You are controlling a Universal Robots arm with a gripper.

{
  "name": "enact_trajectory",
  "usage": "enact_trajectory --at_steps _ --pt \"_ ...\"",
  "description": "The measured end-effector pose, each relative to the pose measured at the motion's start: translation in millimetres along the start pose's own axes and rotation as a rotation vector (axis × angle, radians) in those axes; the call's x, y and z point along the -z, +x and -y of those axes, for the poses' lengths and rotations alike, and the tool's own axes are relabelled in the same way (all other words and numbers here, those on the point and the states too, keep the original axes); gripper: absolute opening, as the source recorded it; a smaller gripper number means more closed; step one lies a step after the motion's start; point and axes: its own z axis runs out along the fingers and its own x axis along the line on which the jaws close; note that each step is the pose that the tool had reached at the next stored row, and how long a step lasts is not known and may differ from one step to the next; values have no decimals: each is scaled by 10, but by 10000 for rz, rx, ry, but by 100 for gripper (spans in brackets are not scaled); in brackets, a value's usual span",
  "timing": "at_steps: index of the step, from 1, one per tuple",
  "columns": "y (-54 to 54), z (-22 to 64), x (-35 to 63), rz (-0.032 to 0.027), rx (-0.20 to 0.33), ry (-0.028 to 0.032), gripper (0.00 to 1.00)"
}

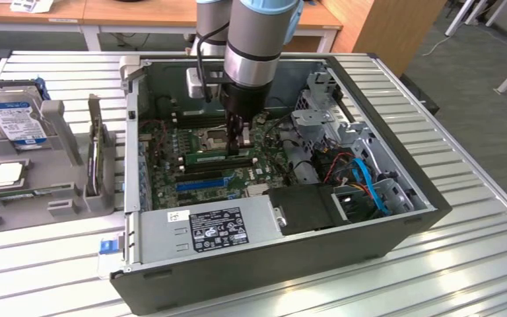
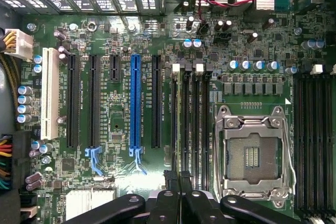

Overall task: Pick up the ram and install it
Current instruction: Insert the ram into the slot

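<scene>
Gripper: the gripper (image 1: 238, 140) hangs straight down from the arm into the open computer case (image 1: 280, 281), its jaws drawn almost together and pinched on the top edge of the ram
Fingertips: the wrist view shows the dark fingertips (image 2: 185, 179) close side by side over the near end of the memory slots (image 2: 198, 124)
Ram: the ram (image 1: 211, 158), a green stick, runs lengthwise along the slots just under the gripper; which slot it stands over, and whether it is seated, cannot be told
CPU socket: the CPU socket (image 2: 255, 153), with its metal frame, lies just beside the slots
Wrist view adds: the motherboard (image 2: 121, 182) in detail, with a blue expansion slot (image 2: 136, 103) among black ones
Exterior view adds: the ram's flat green side, the power supply (image 1: 209, 231) at the near edge of the case and blue cables (image 1: 372, 188) towards the exterior view's right
Outside the case: a grey holder (image 1: 60, 125) on the slatted table (image 1: 465, 264) carries a hard drive (image 1: 16, 119) and a dark expansion card (image 1: 95, 155) standing on edge
</scene>
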Motion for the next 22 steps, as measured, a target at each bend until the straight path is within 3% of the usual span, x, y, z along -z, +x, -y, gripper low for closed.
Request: enact_trajectory --at_steps 22 --pt "0 -9 -5 0 86 0 12"
